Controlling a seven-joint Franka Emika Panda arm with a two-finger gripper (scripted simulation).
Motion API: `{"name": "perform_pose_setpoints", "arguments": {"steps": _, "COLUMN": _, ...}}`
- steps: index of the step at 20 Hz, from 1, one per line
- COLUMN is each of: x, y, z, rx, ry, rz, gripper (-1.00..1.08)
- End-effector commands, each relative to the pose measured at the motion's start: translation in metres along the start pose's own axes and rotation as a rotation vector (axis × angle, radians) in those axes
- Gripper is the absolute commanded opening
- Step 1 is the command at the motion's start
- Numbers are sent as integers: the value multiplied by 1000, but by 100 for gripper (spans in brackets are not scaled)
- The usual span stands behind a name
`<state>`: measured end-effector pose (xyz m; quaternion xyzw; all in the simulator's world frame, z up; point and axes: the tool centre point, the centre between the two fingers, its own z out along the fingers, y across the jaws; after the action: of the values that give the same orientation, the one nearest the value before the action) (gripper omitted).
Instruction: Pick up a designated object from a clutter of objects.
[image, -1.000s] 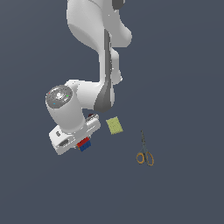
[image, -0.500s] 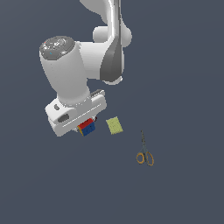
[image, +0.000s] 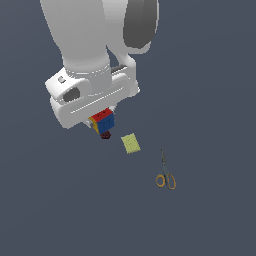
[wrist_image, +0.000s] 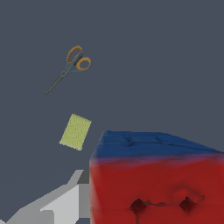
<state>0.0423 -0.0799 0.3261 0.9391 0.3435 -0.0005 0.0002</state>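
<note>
The puzzle cube (image: 103, 121), red, blue and yellow, sits tilted directly under the robot hand. Below it lie a dark maroon lump (image: 105, 135), a yellow-green sponge (image: 131, 143) and orange-handled scissors (image: 165, 172).

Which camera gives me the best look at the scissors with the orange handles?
The wrist view: the scissors lie unobstructed, orange handle loops and dark closed blades distinct. The exterior view shows the whole pair too, right of the yellow-green sponge, but smaller, with the blades only a thin line.
</note>
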Motion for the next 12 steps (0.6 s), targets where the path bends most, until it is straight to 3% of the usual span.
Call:
{"name": "perform_pose_setpoints", "arguments": {"steps": 1, "x": 1, "y": -6, "z": -20, "rx": 0, "ry": 1, "rz": 0, "gripper": -100}}
{"name": "perform_pose_setpoints", "arguments": {"steps": 12, "x": 3, "y": -16, "z": -56, "rx": 0, "ry": 1, "rz": 1, "gripper": -100}}
